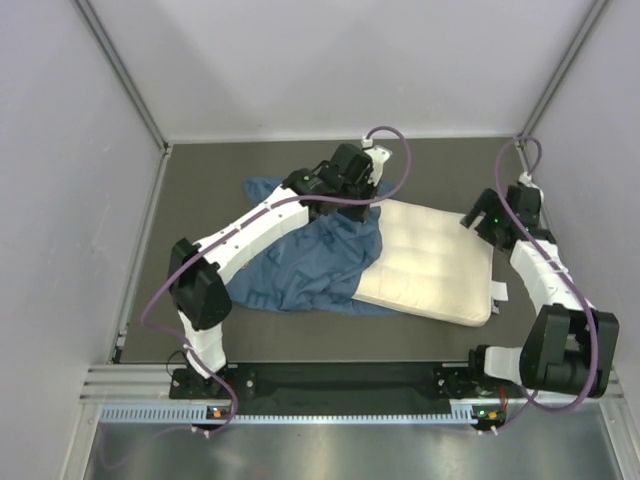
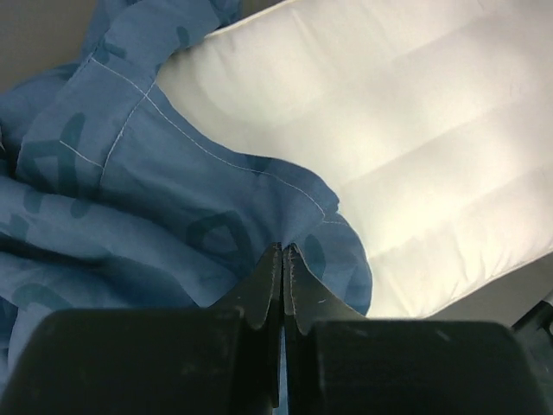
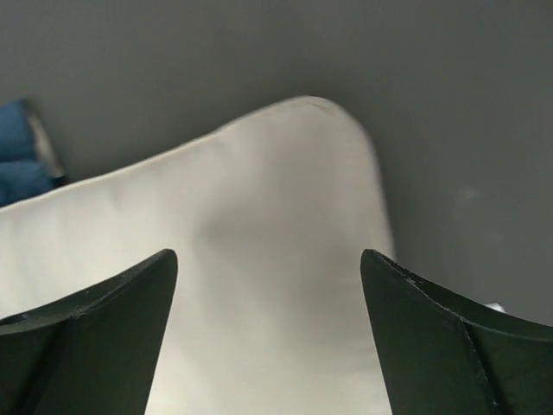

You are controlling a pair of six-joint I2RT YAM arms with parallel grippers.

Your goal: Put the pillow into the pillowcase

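Pinching the pillowcase (image 2: pixel 164 207) just below its stitched hem, our left gripper (image 2: pixel 283 252) has its two fingers pressed together on the cloth. The case is blue with darker letters printed on it. It lies crumpled on the dark table (image 1: pixel 200 180), left of centre, and its right edge drapes over the near left part of the pillow (image 1: pixel 435 262). The pillow is cream-white and plain, faintly ridged across its width. It lies flat at a slant, right of centre, with a small white tag (image 1: pixel 498 291) at its right short end. Our right gripper (image 3: pixel 268 259) hangs spread wide above the pillow's rounded far right corner, gripping nothing.
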